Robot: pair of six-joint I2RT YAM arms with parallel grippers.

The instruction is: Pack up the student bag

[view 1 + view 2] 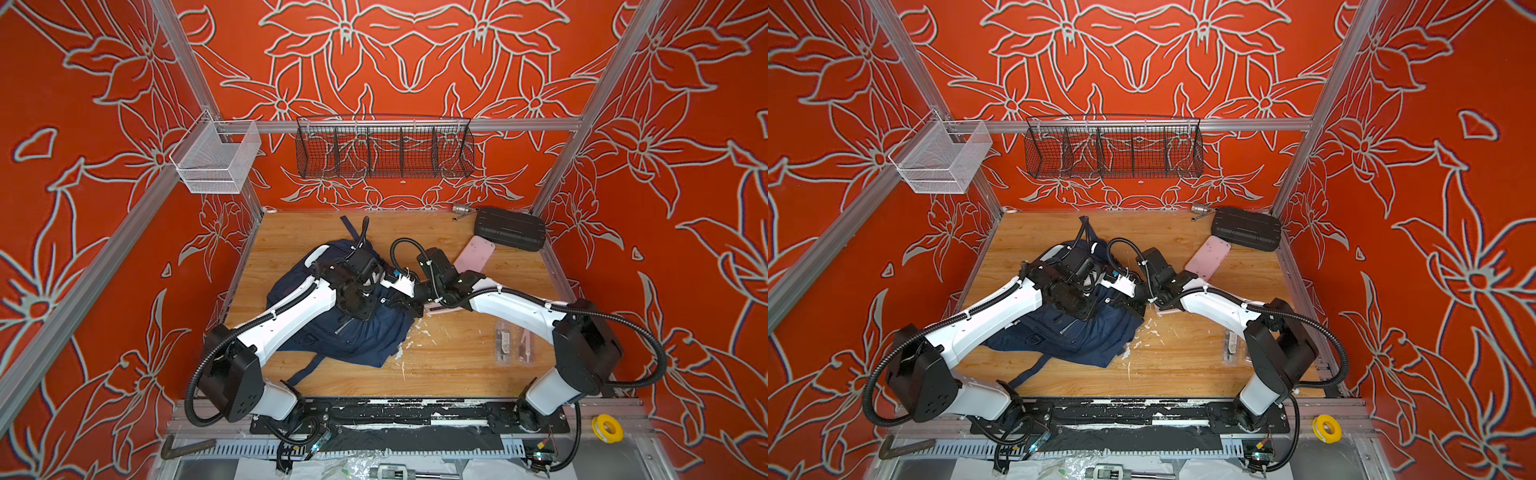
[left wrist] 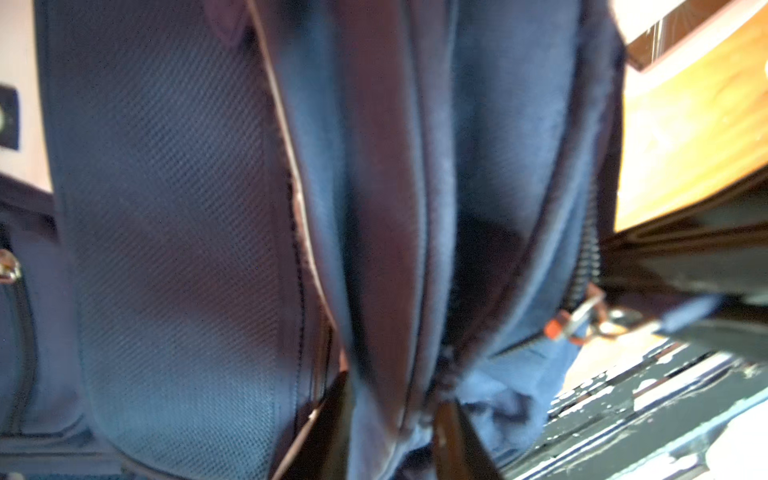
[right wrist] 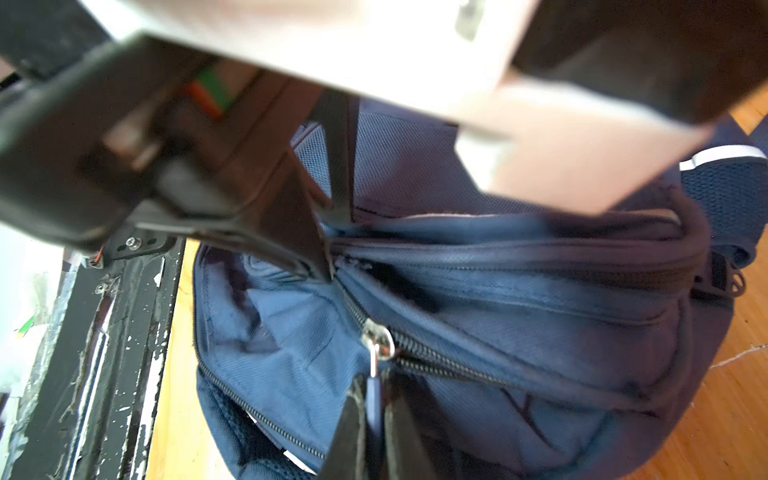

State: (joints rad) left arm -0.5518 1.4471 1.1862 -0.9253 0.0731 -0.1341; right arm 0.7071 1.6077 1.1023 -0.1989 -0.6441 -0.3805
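First, white mesh basket (image 1: 216, 160): it hangs on the frame rail above the far left corner of the tabletop (image 1: 449, 370).
student bag (image 1: 357, 336): navy fabric. It lies on the left half of the tabletop, about midway between the far and near edges. Its right side reaches the middle, and one strap runs toward the near edge.
left fingers (image 2: 457, 444): drawing close together, with a fold of the bag fabric beside a zip between them, not yet pinched.
black wire basket (image 1: 384, 151): it hangs on the back rail, over the middle of the far edge.
right fingers (image 3: 347, 432): fully closed on the blue zip pull (image 3: 374, 384), just below the silver slider (image 3: 378, 338).
pink flat case (image 1: 473, 257): it lies right of the middle, toward the far edge. Whether its far end touches the ribbed case, I cannot tell.
black ribbed case (image 1: 510, 228): it lies in the far right corner.
clear packets (image 1: 513, 343): two, side by side, near the right edge.
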